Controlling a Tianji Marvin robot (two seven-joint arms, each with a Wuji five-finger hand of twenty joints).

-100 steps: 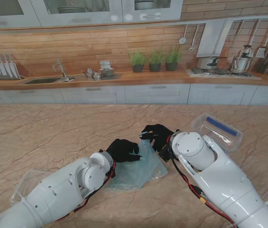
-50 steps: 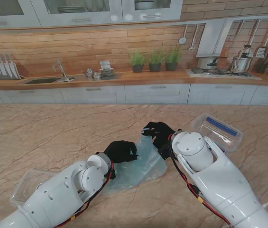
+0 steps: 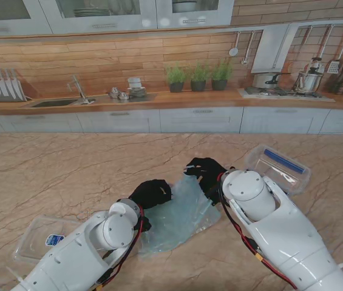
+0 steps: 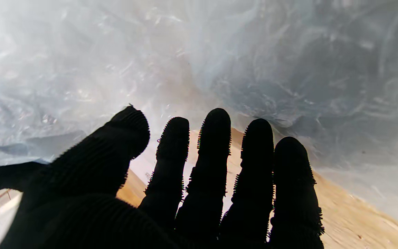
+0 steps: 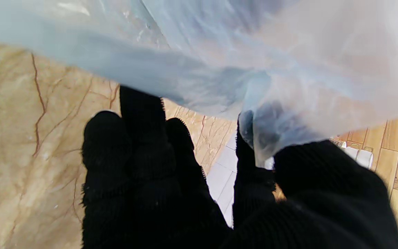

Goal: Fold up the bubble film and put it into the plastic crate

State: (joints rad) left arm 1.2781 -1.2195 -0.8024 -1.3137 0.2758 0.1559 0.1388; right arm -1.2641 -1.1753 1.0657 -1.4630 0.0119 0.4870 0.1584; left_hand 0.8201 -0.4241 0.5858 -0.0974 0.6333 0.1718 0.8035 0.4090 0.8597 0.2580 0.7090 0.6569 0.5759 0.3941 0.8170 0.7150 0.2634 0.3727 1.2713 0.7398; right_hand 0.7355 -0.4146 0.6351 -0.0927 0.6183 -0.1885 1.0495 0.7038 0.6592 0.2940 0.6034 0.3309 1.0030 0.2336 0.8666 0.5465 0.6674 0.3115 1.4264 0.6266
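The bubble film (image 3: 180,215) lies crumpled and translucent on the marble table, between my two black-gloved hands. My left hand (image 3: 152,193) rests at the film's left edge. In the left wrist view its fingers (image 4: 216,166) are straight and apart, and the film (image 4: 199,58) fills the picture beyond them without being held. My right hand (image 3: 203,170) is at the film's far edge. The right wrist view shows a corner of the film (image 5: 264,138) pinched between thumb and forefinger, the sheet (image 5: 219,52) hanging from it.
A clear plastic container (image 3: 278,166) with a blue strip inside stands to the right of my right arm. Another clear container (image 3: 37,237) with a small label lies beside my left forearm. The kitchen counter runs along the table's far side.
My left arm has swung to the right, uncovering more of the left container. The film has spread wider toward me. My right hand has kept its hold and barely shifted.
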